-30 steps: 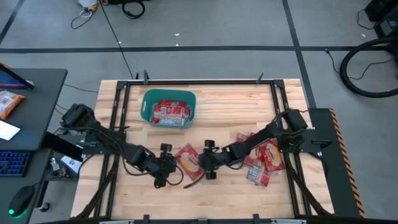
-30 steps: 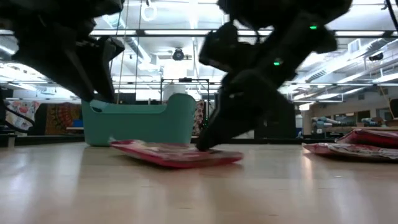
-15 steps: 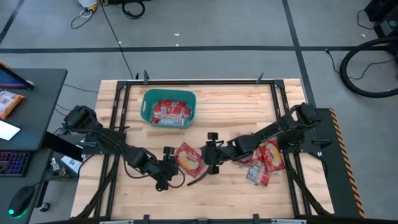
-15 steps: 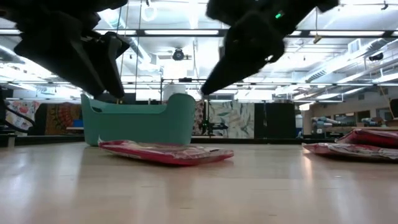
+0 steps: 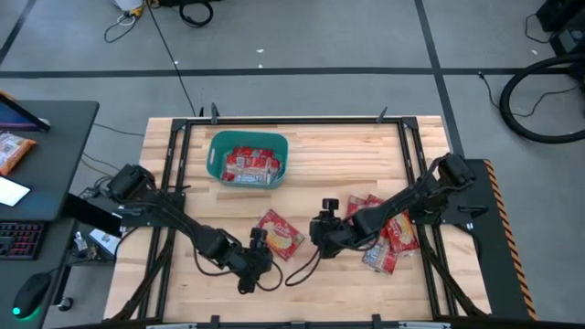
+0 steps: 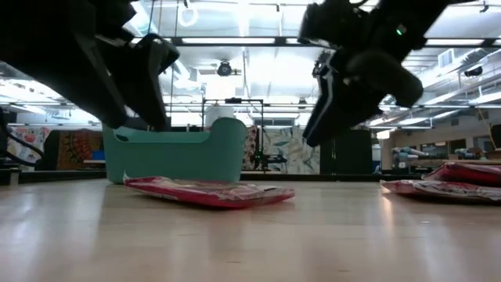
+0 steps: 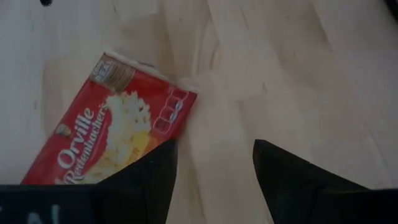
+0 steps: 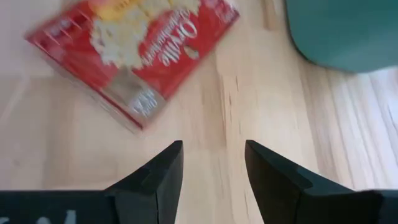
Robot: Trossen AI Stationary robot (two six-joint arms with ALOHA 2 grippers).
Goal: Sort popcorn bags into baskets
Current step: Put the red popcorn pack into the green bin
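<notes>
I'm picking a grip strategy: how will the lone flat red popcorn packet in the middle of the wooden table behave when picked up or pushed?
The flat red popcorn packet lies low on the wooden table, so it cannot roll or tip. Its glossy wrapper probably slides when pushed. It looks thin, likely light and somewhat bendy, offering fingers only an edge.

A light wooden surface (image 5: 338, 151) with a black metal frame (image 5: 174, 155) stands on a grey floor (image 5: 320, 46). Left of the surface is a dark desk (image 5: 55, 155) carrying an orange packet (image 5: 14, 151), a keyboard (image 5: 18, 239) and a mouse (image 5: 32, 294). Black cables (image 5: 535, 96) lie coiled on the floor to the surface's right.
</notes>
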